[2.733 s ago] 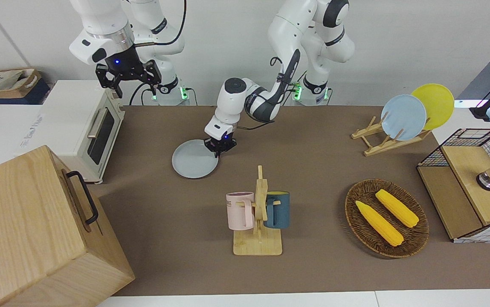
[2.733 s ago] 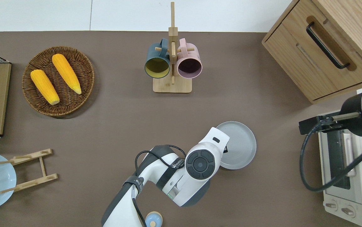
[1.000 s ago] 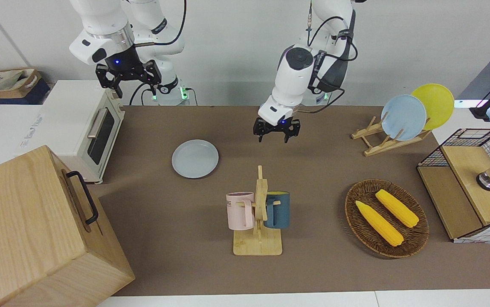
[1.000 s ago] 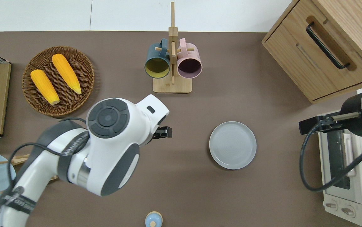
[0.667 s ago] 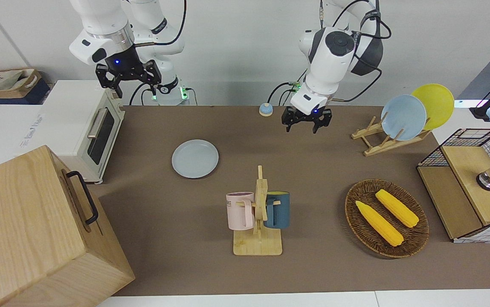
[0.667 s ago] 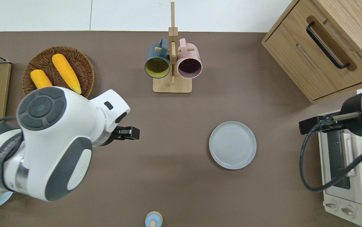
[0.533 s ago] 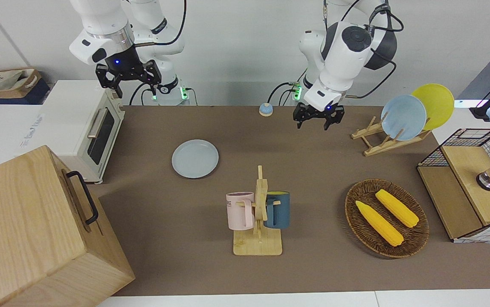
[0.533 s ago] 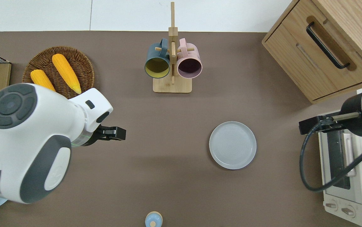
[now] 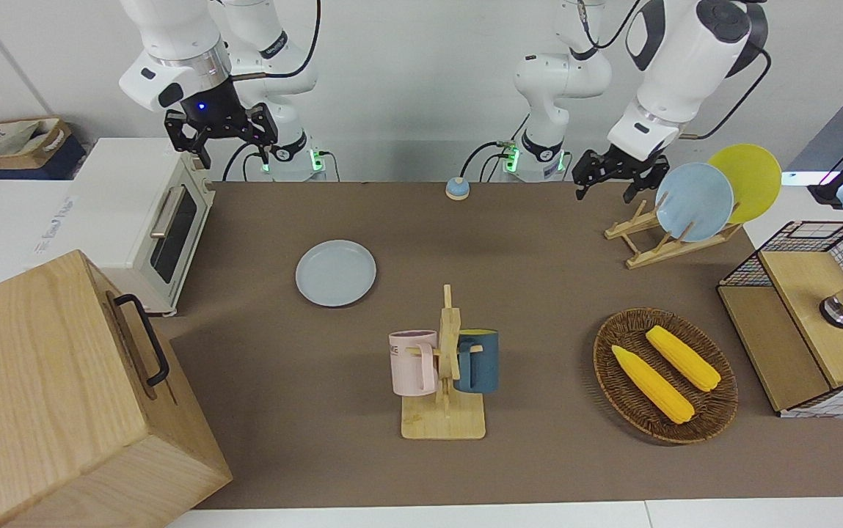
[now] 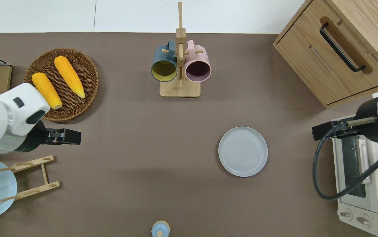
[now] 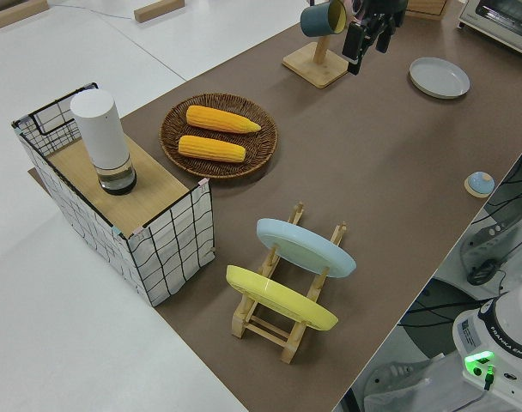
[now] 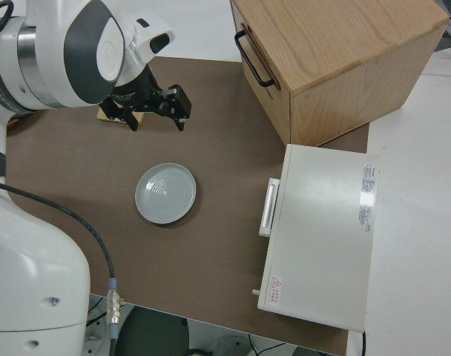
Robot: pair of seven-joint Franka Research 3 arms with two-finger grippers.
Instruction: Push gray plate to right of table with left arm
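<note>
The gray plate [image 9: 336, 273] lies flat on the brown table [image 9: 538, 293], toward the right arm's end and nearer to the robots than the mug rack. It also shows in the overhead view [image 10: 243, 151] and the right side view [image 12: 165, 193]. Nothing touches it. My left gripper [image 9: 604, 192] is open and empty, raised in the air. In the overhead view the left gripper [image 10: 67, 136] is over bare table between the corn basket and the plate rack, well away from the plate. My right gripper [image 9: 221, 136] is open and parked.
A toaster oven [image 9: 150, 213] and a wooden cabinet [image 9: 61, 396] stand at the right arm's end. A mug rack [image 9: 444, 367] holds two mugs. A basket with corn [image 9: 663, 374], a plate rack [image 9: 656, 246], a wire crate [image 9: 817, 308] and a small bell [image 9: 455, 189] are there too.
My left gripper has left the plate's edge, risen and swung toward the left arm's end of the table. The plate has stayed where it was. The right arm has not moved.
</note>
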